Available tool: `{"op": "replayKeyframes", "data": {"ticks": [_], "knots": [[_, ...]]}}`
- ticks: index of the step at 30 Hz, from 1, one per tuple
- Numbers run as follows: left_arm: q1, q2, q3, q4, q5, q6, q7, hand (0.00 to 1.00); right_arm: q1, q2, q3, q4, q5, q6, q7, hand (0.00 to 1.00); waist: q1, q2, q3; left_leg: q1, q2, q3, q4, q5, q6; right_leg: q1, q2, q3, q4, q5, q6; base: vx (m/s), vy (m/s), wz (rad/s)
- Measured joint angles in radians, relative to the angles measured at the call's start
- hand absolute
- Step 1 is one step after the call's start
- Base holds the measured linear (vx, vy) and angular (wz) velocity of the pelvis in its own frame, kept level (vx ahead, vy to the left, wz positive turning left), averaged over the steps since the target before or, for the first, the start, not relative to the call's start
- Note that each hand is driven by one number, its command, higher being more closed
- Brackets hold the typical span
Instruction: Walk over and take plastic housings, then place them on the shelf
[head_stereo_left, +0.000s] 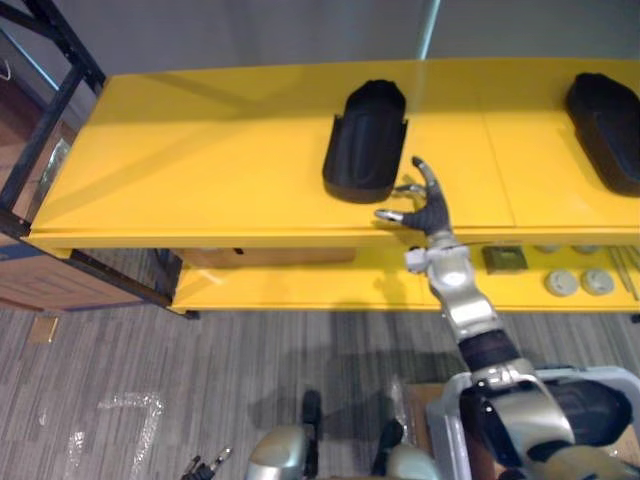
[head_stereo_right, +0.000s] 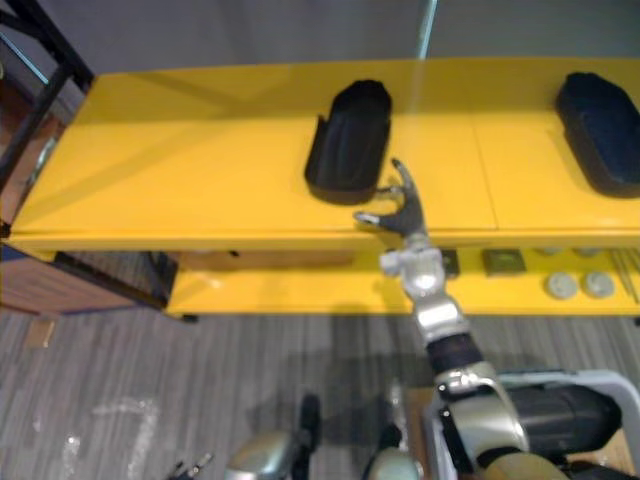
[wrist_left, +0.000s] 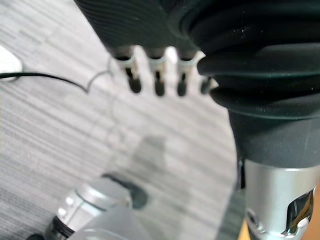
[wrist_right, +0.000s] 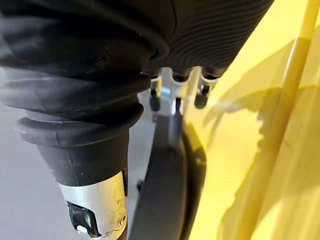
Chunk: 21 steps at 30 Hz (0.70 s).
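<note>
Two black plastic housings lie on the top of the yellow shelf: one in the middle and one at the right end. My right hand hovers at the shelf's front edge, just right of the near end of the middle housing, with its fingers spread and open and nothing held. In the right wrist view its fingers reach alongside the housing's dark rim above the yellow surface. My left hand hangs low over the carpet, fingers relaxed and empty.
The lower yellow shelf holds round discs and a square part. A black metal rack and a cardboard box stand at the left. A pale-rimmed bin with a dark item inside sits at the lower right.
</note>
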Motion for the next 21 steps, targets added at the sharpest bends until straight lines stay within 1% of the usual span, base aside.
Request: {"op": "replayKeyframes", "data": {"ticks": [3, 6, 7, 9, 10, 12, 14, 15, 16, 17, 18, 19, 21], "knots": [[0.0, 0.0, -0.001, 0.0, -0.001, -0.006, 0.004, 0.0, 0.0, 0.004, 0.0, 0.0, 0.0, -0.029, -0.022, 0.0, 0.0, 0.0, 0.0, 0.0, 0.0, 0.004, 0.001, 0.0, 0.0, -0.002, 0.0, 0.001, 0.0, 0.0, 0.0, 0.0, 0.002, -0.03], [0.0, -0.001, -0.002, 0.0, -0.001, -0.008, 0.004, 0.0, 0.0, 0.008, 0.0, 0.0, -0.006, -0.035, -0.016, 0.0, 0.0, 0.004, 0.002, 0.0, 0.0, 0.004, 0.001, 0.0, 0.0, -0.002, -0.001, 0.001, 0.001, 0.0, 0.0, 0.0, 0.0, 0.0], [0.0, -0.001, -0.002, 0.0, -0.001, -0.008, 0.004, 0.0, 0.0, 0.009, 0.0, 0.0, -0.021, -0.035, -0.019, 0.0, 0.0, 0.006, 0.003, 0.0, 0.0, 0.005, 0.001, 0.0, 0.0, -0.002, -0.001, 0.002, 0.001, 0.0, 0.0, 0.0, 0.0, 0.0], [0.0, -0.001, -0.002, 0.0, -0.002, -0.008, 0.005, 0.0, 0.001, 0.01, 0.001, -0.01, -0.098, -0.035, -0.061, 0.0, -0.001, 0.014, 0.008, -0.001, 0.001, 0.007, 0.001, 0.0, 0.0, -0.005, -0.001, 0.004, 0.002, 0.0, 0.0, 0.0, 0.002, -0.02], [0.0, -0.001, -0.002, 0.001, -0.002, -0.008, 0.005, 0.0, 0.002, 0.009, 0.002, -0.022, -0.112, -0.035, -0.068, 0.0, -0.001, 0.016, 0.008, -0.002, 0.001, 0.008, 0.001, 0.0, 0.0, -0.007, 0.0, 0.005, 0.003, 0.0, 0.0, 0.01, 0.0, -0.06], [0.0, -0.001, -0.003, 0.002, -0.002, -0.008, 0.009, 0.0, 0.017, 0.008, 0.003, -0.116, -0.152, -0.04, -0.089, 0.0, -0.003, 0.017, 0.009, -0.008, 0.003, 0.01, 0.001, 0.0, 0.0, -0.014, 0.002, 0.012, 0.002, 0.001, -0.002, 0.02, -0.005, -0.05], [0.0, 0.0, -0.025, 0.005, -0.002, -0.009, 0.018, 0.0, 0.043, 0.006, 0.024, -0.283, -0.187, -0.087, -0.105, 0.0, -0.005, 0.017, 0.009, -0.008, 0.006, 0.015, 0.001, -0.001, 0.0, -0.015, 0.006, 0.02, 0.0, 0.002, -0.003, 0.03, -0.012, -0.05], [0.0, -0.001, -0.032, 0.007, -0.002, -0.009, 0.019, 0.0, 0.045, 0.005, 0.036, -0.318, -0.187, -0.107, -0.104, 0.0, -0.006, 0.017, 0.009, -0.008, 0.007, 0.018, 0.001, -0.001, 0.0, -0.016, 0.007, 0.022, -0.001, 0.002, -0.004, 0.03, -0.016, -0.09], [-0.003, -0.001, -0.039, 0.015, -0.002, -0.01, 0.019, 0.0, 0.047, 0.004, 0.071, -0.382, -0.175, -0.139, -0.092, 0.0, -0.011, 0.016, 0.009, -0.008, 0.01, 0.022, 0.001, -0.001, 0.001, -0.016, 0.01, 0.025, -0.003, 0.003, -0.005, 0.02, -0.021, -0.09], [-0.006, -0.001, -0.04, 0.024, -0.002, -0.01, 0.019, 0.0, 0.047, 0.007, 0.112, -0.428, -0.143, -0.163, -0.06, 0.0, -0.016, 0.015, 0.008, -0.006, 0.013, 0.026, 0.002, -0.002, 0.002, -0.016, 0.013, 0.027, -0.004, 0.003, -0.007, 0.02, -0.025, -0.09], [-0.007, -0.001, -0.04, 0.028, -0.002, -0.01, 0.019, 0.0, 0.047, 0.009, 0.133, -0.443, -0.112, -0.169, -0.037, 0.0, -0.017, 0.015, 0.008, -0.005, 0.015, 0.029, 0.002, -0.003, 0.002, -0.016, 0.014, 0.028, -0.004, 0.002, -0.008, 0.01, -0.031, -0.11], [-0.01, -0.001, -0.04, 0.038, -0.002, -0.011, 0.019, 0.0, 0.047, 0.017, 0.168, -0.446, -0.067, -0.18, 0.003, 0.0, -0.017, 0.014, 0.008, -0.002, 0.018, 0.032, 0.002, -0.003, 0.002, -0.015, 0.017, 0.031, -0.004, 0.002, -0.01, 0.0, -0.035, -0.08], [-0.012, -0.002, -0.04, 0.042, -0.002, -0.017, 0.019, 0.0, 0.049, 0.035, 0.21, -0.437, -0.026, -0.175, 0.057, 0.0, -0.018, 0.014, 0.008, -0.002, 0.022, 0.032, 0.002, -0.003, 0.002, -0.015, 0.021, 0.031, -0.004, 0.001, -0.014, -0.01, -0.033, -0.03]]}}
